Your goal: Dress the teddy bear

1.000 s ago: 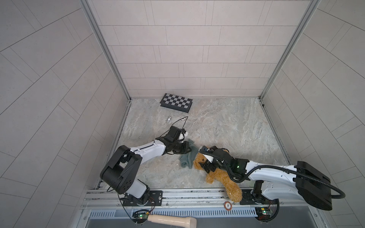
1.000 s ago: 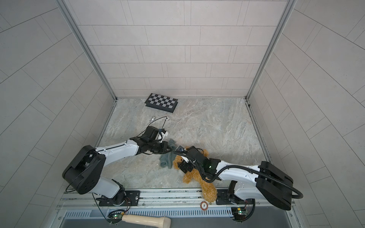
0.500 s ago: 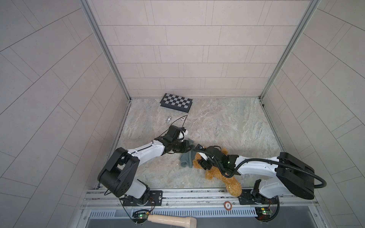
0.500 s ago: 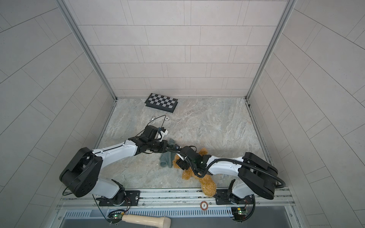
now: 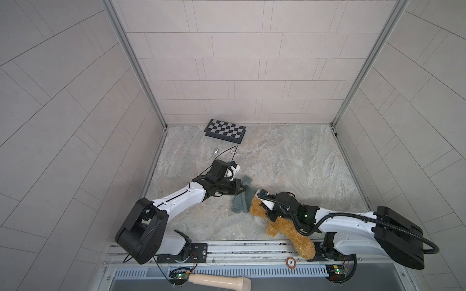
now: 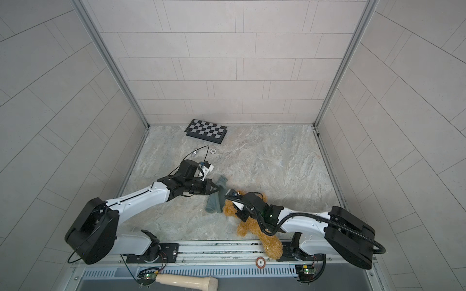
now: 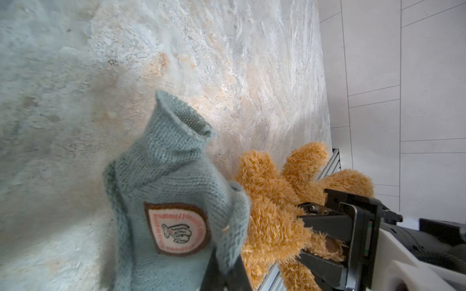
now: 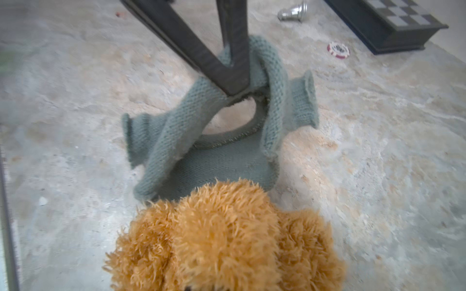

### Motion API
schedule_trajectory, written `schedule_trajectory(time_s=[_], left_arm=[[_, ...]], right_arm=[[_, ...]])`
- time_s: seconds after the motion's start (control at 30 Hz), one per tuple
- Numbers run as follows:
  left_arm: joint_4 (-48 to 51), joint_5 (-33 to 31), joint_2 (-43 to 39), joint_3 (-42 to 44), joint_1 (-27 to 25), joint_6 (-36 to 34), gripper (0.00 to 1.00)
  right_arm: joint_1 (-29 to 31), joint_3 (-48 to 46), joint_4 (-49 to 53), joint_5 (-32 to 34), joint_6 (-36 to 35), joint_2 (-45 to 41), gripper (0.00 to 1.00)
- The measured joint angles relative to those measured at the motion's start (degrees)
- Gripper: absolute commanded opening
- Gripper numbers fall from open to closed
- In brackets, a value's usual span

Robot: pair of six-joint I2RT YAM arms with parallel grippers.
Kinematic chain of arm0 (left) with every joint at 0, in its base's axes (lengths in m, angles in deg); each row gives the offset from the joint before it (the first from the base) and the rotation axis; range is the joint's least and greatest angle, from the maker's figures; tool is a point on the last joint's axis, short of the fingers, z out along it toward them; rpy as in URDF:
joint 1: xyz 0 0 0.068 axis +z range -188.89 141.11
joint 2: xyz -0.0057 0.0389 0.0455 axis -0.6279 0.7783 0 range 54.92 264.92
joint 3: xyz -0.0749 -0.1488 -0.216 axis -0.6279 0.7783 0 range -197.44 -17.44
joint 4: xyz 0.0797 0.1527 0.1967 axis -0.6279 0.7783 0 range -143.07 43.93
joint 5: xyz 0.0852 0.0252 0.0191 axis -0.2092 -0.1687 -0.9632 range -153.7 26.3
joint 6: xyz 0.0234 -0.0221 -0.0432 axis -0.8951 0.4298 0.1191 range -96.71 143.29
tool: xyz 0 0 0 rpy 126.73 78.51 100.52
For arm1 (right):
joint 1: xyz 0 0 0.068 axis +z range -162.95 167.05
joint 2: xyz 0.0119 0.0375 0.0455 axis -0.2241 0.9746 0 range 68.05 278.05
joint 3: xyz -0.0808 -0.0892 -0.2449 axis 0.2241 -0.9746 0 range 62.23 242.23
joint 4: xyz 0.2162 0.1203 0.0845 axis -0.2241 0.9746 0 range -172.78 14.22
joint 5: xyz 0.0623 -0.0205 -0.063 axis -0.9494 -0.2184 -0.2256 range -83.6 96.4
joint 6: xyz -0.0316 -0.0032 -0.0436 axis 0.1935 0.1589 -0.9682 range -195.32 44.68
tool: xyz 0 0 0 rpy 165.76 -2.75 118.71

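The teddy bear (image 5: pixel 280 225) lies at the front of the floor, one leg over the front rail; it also shows in a top view (image 6: pixel 252 224). A grey-green knit sweater (image 5: pixel 242 201) lies just left of its head. My left gripper (image 5: pixel 244 187) is shut on the sweater's hem and holds it lifted, so the opening gapes toward the bear's head (image 8: pixel 222 239). In the left wrist view, the sweater (image 7: pixel 164 189) hangs from my left gripper (image 7: pixel 225 267). My right gripper (image 7: pixel 310 239) is shut on the bear's furry head, fur bulging between its fingers (image 7: pixel 325 224).
A folded chessboard (image 5: pixel 225 131) lies against the back wall. A poker chip (image 5: pixel 233 151) and a small silver chess piece (image 5: pixel 215 152) sit behind my left arm. The metal front rail (image 5: pixel 227 249) runs under the bear's leg. Tiled walls close in three sides.
My right gripper's jaws have stayed closed on the bear's head. My left gripper has stayed in place, still holding the sweater.
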Motion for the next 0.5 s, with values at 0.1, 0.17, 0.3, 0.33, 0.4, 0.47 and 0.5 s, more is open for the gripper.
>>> schedule_trajectory(time_s=[0.1, 0.17, 0.3, 0.33, 0.4, 0.47, 0.5], left_arm=[[0.9, -0.5, -1.1, -0.2, -0.2, 0.0, 0.0], [1.8, -1.3, -1.1, -0.5, -0.3, -0.3, 0.0], [2.6, -2.9, -0.6, -0.5, -0.2, -0.5, 0.0], [2.6, -3.0, -0.3, -0.5, -0.2, -0.5, 0.0], [2.6, -2.9, 0.0, -0.5, -0.2, -0.5, 0.0], [2.6, -1.9, 0.0, -0.5, -0.2, -1.0, 0.0], [2.5, -1.1, 0.0, -0.5, -0.3, -1.4, 0.0]], right_arm=[[0.0, -1.6, -3.1, -2.8, -0.8, -1.7, 0.0], [0.1, -2.5, -4.9, -4.4, -1.2, -3.1, 0.0], [1.1, -4.0, -6.6, -6.0, -1.9, -6.8, 0.0], [1.5, -4.2, -6.8, -6.3, -2.2, -7.4, 0.0], [1.9, -4.2, -7.2, -7.0, -3.0, -7.6, 0.0], [2.1, -4.2, -7.6, -7.9, -3.8, -7.0, 0.0], [2.1, -4.0, -7.8, -8.3, -4.4, -6.1, 0.0]])
